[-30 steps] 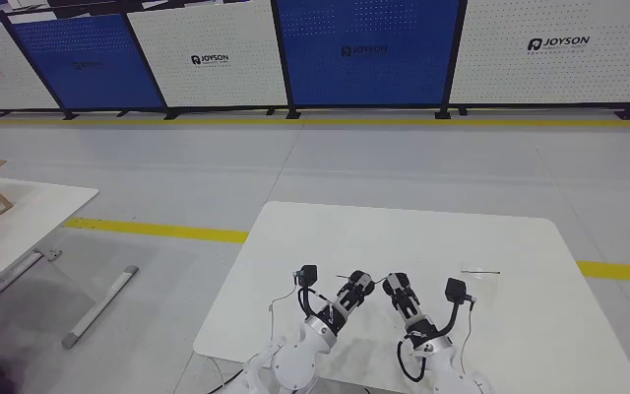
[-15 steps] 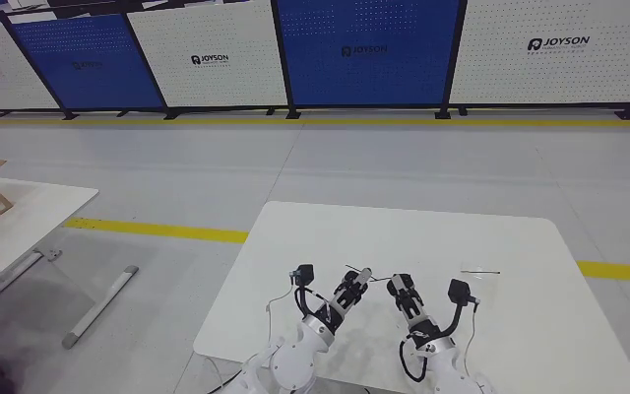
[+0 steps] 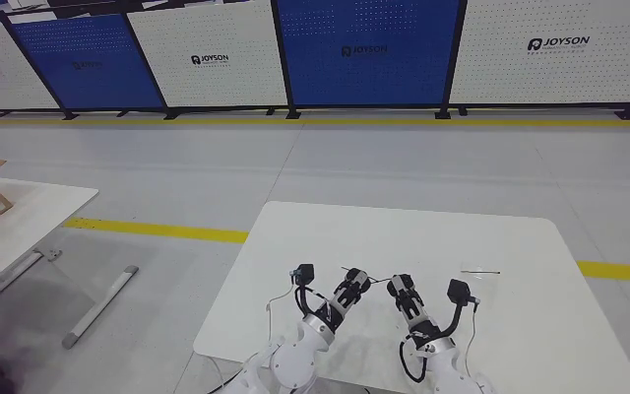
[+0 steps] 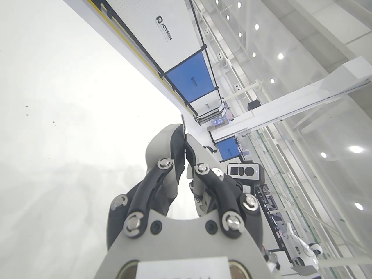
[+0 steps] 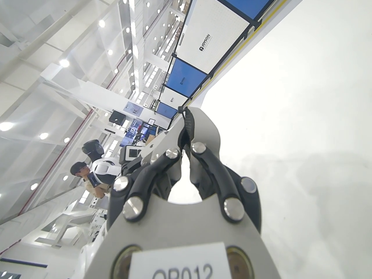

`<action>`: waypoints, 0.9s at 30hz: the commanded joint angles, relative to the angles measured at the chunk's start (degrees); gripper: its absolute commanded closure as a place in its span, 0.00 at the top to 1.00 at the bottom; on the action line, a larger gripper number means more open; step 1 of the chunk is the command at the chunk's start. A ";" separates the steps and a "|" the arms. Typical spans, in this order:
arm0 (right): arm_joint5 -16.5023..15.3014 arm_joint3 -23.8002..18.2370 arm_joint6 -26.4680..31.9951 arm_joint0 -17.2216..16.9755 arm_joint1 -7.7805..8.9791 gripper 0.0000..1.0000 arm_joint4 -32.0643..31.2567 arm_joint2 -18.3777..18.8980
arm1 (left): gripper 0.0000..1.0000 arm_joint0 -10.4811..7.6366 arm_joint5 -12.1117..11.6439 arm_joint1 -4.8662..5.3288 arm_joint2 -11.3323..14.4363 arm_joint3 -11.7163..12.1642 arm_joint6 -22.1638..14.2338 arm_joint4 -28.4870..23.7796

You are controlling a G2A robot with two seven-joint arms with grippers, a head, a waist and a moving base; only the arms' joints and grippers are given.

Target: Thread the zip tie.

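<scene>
**Top view.** Both hands sit low over the surface (image 3: 413, 231), near the middle of its depth. The left hand (image 3: 360, 280) and right hand (image 3: 396, 285) are nearly tip to tip. The tie (image 3: 352, 271) shows as a thin dark line passing the left hand and spanning the gap. Compared with one second ago, the right hand has shifted slightly outward. The tie's free end now angles toward the surface's far edge. A second tie (image 3: 480, 272) lies flat on the surface, well apart.

**Left wrist view.** The left hand (image 4: 184, 137) is pressed together, with a thin sliver of tie (image 4: 182, 119) protruding.

**Right wrist view.** The right hand (image 5: 184, 119) is clamped on the dark strap of the tie (image 5: 187, 126).

**Assessment.** The hands appear to be aligning the tie, and threading looks unfinished.
</scene>
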 commanded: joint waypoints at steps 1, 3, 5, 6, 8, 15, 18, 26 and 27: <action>0.01 -0.20 0.04 -0.07 0.01 0.00 -0.14 0.01 | 0.00 -0.07 0.10 -0.02 0.05 0.00 -0.08 0.03; 0.02 -0.40 0.08 -0.15 0.02 0.00 -0.24 0.03 | 0.00 -0.17 0.23 -0.05 0.16 0.07 -0.14 0.10; -0.03 -0.51 0.20 -0.20 0.03 0.00 -0.14 0.05 | 0.00 -0.23 0.27 -0.07 0.23 0.12 -0.20 0.05; -0.24 -0.55 0.58 -0.19 0.03 0.00 0.28 0.04 | 0.00 -0.25 0.26 -0.09 0.24 0.15 -0.25 -0.12; -0.84 -0.41 1.89 -0.01 0.09 0.45 0.23 -0.06 | 0.00 -0.25 0.36 -0.13 0.25 0.17 -0.10 -0.51; -2.63 -0.07 3.39 -0.09 0.30 1.00 -0.80 -0.15 | 0.00 -0.01 1.31 -0.25 -0.38 -0.39 1.18 -2.07; -4.16 -0.34 3.58 -0.83 0.53 1.00 -1.25 0.44 | 0.00 0.26 1.68 -0.32 -0.80 -1.01 1.76 -3.44; -8.07 0.17 1.17 -2.63 0.88 1.00 1.72 3.07 | 0.00 0.60 2.70 -0.49 -1.27 -2.94 0.39 -8.01; -8.07 0.17 1.17 -2.63 0.88 1.00 1.72 3.07 | 0.00 0.60 2.70 -0.49 -1.27 -2.94 0.39 -8.01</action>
